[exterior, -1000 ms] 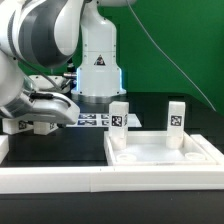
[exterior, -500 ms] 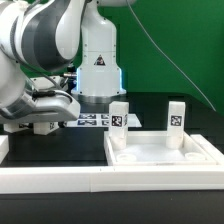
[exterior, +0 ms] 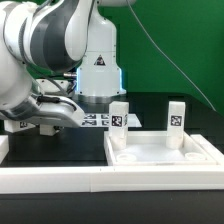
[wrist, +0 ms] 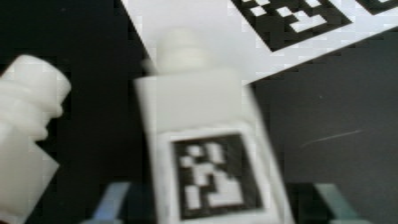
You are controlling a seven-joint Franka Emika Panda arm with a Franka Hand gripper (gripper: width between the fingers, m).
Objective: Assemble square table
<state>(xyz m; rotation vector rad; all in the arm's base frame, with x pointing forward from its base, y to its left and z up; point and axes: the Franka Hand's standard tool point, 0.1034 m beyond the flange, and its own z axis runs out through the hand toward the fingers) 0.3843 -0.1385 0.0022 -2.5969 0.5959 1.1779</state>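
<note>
Toward the exterior view's right, on the black worktop (exterior: 50, 146): square slab (exterior: 160, 152) lying flat, with one upright leg (exterior: 118, 117) and a second upright leg (exterior: 177, 115) standing at its far corners, tags facing the camera. Cannot tell whether those two are screwed home. Low at that view's left: arm (exterior: 45, 60) bent down close to the worktop, jaws hidden beneath the wrist, just beside the marker board (exterior: 93, 120). Along the front edge, long white rail (exterior: 60, 178).

Under the wrist camera: loose leg (wrist: 199, 130) lying flat on the worktop, tag up, narrow stub end pointing toward the marker board. Straddled by the jaws, one on each side of the tagged end, partway closed. Cannot tell whether pressing on it or just short of contact. Just beside it, well outside the jaws, another loose leg (wrist: 32, 110) with ridged thread showing.

Looks light, hard and stiff, like smooth plastic, so probably a little slippery. Offers flat sides that suit a straight pinch. Best taken across the body at the tagged stretch, leaving the stub end free for the slab corner.
</note>
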